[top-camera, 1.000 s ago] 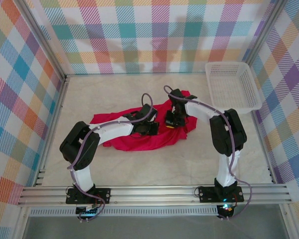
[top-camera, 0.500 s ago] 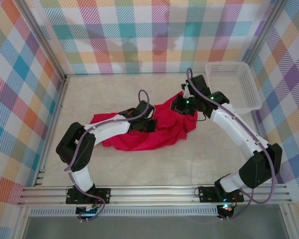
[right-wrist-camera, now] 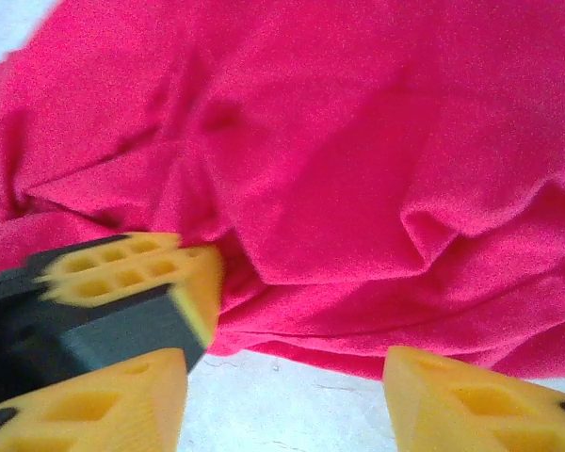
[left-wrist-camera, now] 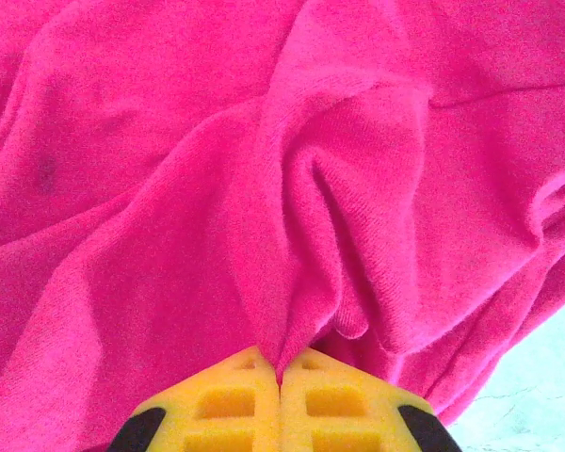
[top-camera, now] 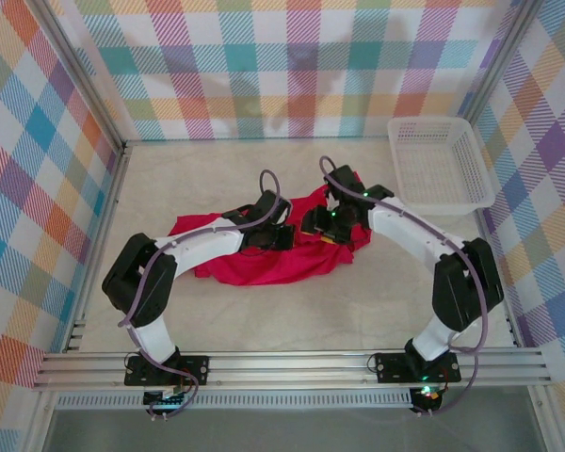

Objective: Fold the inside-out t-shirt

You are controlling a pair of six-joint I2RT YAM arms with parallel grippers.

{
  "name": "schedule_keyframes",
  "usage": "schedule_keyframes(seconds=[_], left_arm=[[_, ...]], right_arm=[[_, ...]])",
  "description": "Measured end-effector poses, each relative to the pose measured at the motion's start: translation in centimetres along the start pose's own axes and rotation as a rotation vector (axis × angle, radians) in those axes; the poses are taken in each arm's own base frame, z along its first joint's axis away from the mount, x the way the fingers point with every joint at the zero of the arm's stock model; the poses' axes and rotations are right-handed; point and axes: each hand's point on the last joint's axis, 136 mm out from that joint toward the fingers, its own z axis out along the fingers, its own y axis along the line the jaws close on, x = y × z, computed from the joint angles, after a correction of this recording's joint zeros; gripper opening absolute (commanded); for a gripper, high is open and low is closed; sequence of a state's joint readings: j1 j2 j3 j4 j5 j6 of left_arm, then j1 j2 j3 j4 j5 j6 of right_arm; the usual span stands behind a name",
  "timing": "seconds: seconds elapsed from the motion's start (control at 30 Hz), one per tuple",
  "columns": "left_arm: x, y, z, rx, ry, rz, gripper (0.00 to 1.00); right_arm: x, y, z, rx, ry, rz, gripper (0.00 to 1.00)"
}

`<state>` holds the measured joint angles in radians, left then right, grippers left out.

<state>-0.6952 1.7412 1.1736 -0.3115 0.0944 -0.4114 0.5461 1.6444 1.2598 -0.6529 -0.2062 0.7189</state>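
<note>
From where I stand the inside-out t-shirt (top-camera: 264, 266) lies in a rumpled red heap in the middle of the table (top-camera: 358, 311), between the two arms and nowhere near flat; the left gripper (left-wrist-camera: 281, 363) is clenched on a thin ridge of the cloth, nipped right at the tips of its yellow pads; the right gripper (right-wrist-camera: 282, 381) sits just beside it at the shirt's edge, its jaws spread and holding nothing, with bare table between them. I'd worry first about how close the two are; if the right one closes here it could knock its neighbour, or gather several layers at once instead of a single edge. That tip-pinch on the left looks slight to me; a firm pull might slip it free, or drag the whole bundle along instead of spreading it. I can't tell which part of the shirt either gripper is at, since collar and sleeves are lost in the folds; a wrong guess would twist it further.
</note>
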Motion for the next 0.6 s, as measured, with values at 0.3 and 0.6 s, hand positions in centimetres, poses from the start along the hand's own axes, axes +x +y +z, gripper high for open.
schedule_keyframes(seconds=[0.3, 0.6], left_arm=[[-0.2, 0.3, -0.4, 0.001, -0.008, -0.01, 0.0], [0.3, 0.8, -0.6, -0.004, -0.008, -0.015, 0.0]], right_arm=[[-0.9, -1.9, 5.4, 0.047, 0.013, 0.195, 0.45], [-3.6, -1.1, 5.0, 0.058, -0.069, 0.244, 0.0]])
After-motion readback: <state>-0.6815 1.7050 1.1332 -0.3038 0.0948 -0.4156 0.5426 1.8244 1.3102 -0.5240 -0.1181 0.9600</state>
